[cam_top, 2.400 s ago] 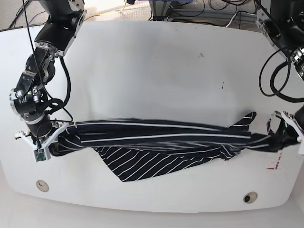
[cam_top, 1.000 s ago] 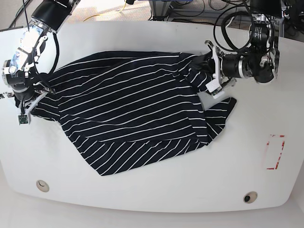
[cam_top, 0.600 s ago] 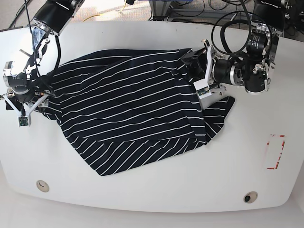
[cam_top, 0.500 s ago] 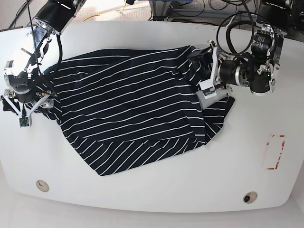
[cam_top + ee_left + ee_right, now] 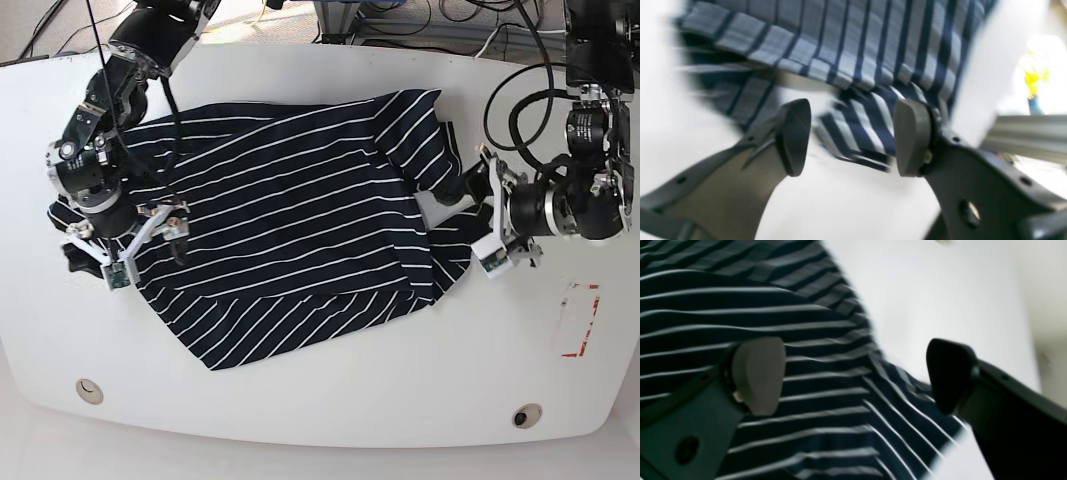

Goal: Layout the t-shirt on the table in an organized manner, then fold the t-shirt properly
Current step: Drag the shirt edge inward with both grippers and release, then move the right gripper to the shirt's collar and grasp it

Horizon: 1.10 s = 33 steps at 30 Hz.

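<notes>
Lying under both open end effectors: t-shirt.

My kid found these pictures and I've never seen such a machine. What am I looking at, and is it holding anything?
It is a robot with two arms at a large white table. One picture looks down from above; the other two come from cameras on each wrist, looking past the fingers. A dark navy cloth t-shirt with thin white stripes lies spread but rumpled on the table. The left gripper and the right gripper both stand open over the shirt's edges, holding nothing.
</notes>
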{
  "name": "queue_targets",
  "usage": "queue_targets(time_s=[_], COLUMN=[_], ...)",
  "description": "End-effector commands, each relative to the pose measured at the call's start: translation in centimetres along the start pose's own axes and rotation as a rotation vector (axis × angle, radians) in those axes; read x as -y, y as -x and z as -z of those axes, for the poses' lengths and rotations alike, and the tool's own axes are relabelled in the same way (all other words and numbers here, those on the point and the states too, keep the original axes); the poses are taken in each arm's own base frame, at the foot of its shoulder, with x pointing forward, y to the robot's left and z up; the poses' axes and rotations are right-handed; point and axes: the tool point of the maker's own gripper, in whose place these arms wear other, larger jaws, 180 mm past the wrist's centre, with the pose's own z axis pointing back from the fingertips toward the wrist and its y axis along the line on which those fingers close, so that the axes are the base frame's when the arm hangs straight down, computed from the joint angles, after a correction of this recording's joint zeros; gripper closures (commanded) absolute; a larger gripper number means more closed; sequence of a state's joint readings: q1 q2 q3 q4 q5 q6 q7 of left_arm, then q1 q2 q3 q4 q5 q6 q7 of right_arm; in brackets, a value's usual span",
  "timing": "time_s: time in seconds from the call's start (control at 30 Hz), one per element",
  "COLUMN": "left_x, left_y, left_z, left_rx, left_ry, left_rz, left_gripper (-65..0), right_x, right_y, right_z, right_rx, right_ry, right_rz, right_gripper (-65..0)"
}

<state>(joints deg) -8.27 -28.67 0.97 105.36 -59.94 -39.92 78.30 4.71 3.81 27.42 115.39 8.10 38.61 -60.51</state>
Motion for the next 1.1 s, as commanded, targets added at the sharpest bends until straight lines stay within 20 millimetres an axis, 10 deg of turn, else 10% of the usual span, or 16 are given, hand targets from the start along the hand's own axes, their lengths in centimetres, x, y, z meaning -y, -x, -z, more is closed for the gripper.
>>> queue_targets(time_s=[0.0,0.4,0.73,1.07], left_x=[-2.1,-9.1,-12.2,-14.9], left_y=[-1.8,-2.6,-1.4,1.3], left_z=[-2.3,-9.0,-9.6,-11.4], left_rx=[0.056,0.12,0.08,0.097], left_ry=[-0.075,-0.399,-0.601,-0.699], left_rz=[0.024,-0.029,-0.028,-0.116], left_gripper=[-36.8,-36.8,-36.8,-36.8], right_x=[-1.7,-13.2,-23.1,-27.3], right_y=[-1.0,1.5,2.3,5.2], right_z=[0.0,-0.8,-4.8,-7.3], right_rx=[0.045,0.043,0.057,-0.024], right_ry=[-0.049,-0.4,-0.802,-0.975], right_rz=[-0.004,0.078,0.027,-0.166], right_gripper=[-65.0,-65.0,-65.0,-65.0])
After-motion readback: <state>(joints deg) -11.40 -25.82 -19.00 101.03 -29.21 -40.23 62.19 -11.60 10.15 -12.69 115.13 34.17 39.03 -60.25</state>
